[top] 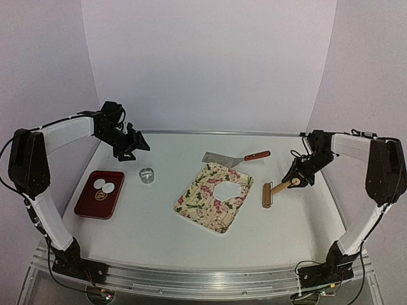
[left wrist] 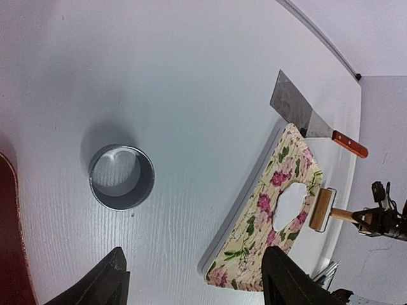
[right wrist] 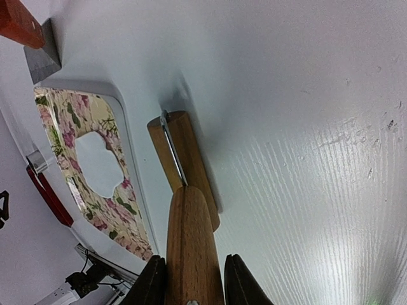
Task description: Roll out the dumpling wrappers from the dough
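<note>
Left gripper point(left wrist: 194, 257): fingers spread wide, nothing held, near the ring cutter point(left wrist: 121, 176). Right gripper point(right wrist: 191, 270): clamped on the wooden roller point(right wrist: 184, 159) handle. Two dumpling wrappers point(top: 105, 186) lie on the red tray point(top: 89, 206). Dough point(top: 227, 190) sits on the floral board point(top: 200, 203).

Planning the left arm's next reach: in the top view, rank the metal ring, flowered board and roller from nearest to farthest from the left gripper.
1. metal ring, left side, close by.
2. flowered board, table centre.
3. roller, far right.
</note>
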`<action>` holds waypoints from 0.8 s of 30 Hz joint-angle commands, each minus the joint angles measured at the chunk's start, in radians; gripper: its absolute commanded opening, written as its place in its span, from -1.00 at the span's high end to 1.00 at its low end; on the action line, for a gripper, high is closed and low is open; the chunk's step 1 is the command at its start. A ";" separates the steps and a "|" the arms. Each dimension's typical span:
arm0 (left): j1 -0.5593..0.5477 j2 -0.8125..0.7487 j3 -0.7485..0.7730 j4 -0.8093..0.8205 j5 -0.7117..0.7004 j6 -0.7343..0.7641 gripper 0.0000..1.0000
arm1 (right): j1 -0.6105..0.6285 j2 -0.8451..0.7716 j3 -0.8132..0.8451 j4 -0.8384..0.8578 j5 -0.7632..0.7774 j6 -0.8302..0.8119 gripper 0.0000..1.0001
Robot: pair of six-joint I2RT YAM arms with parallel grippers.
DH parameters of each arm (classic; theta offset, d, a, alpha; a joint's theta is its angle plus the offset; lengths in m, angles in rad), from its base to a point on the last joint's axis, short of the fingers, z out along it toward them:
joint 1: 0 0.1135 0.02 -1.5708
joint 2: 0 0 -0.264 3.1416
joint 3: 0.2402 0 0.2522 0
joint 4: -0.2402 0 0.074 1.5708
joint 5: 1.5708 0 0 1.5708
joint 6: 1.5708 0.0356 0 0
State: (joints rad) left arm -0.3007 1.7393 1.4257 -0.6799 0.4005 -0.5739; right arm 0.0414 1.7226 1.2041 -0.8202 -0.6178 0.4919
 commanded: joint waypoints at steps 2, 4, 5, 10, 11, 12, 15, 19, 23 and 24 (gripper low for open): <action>0.075 -0.048 -0.042 0.037 0.055 0.017 -0.44 | -0.003 0.045 -0.034 0.023 0.119 0.009 0.55; 0.092 -0.048 -0.064 0.052 0.052 0.019 -0.44 | -0.002 0.062 -0.039 0.023 0.170 0.006 0.45; 0.097 -0.044 -0.071 0.055 0.047 0.021 -0.45 | -0.002 0.069 -0.040 0.022 0.193 0.007 0.38; 0.098 0.024 -0.067 0.027 0.017 0.063 -0.42 | -0.003 0.093 -0.032 0.020 0.284 0.023 0.06; 0.098 0.034 -0.067 0.026 0.006 0.069 -0.40 | -0.003 0.095 -0.029 0.020 0.296 0.026 0.03; 0.098 0.043 -0.064 0.024 -0.001 0.079 -0.39 | -0.003 0.095 -0.027 0.018 0.313 0.031 -0.04; 0.098 0.076 -0.042 0.014 -0.023 0.105 -0.37 | -0.002 0.087 -0.027 0.011 0.361 0.045 -0.20; 0.099 0.134 -0.015 -0.010 -0.036 0.128 -0.34 | -0.003 0.090 -0.027 0.005 0.409 0.048 -0.35; 0.096 0.166 -0.010 0.018 0.011 0.129 -0.33 | -0.003 0.101 -0.022 -0.006 0.450 0.064 -0.48; 0.095 0.168 -0.009 0.025 0.019 0.131 -0.32 | -0.003 0.100 -0.022 -0.008 0.464 0.069 -0.53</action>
State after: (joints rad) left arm -0.2028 1.8945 1.3726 -0.6697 0.3917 -0.4701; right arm 0.0414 1.7990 1.1925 -0.7801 -0.2937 0.5292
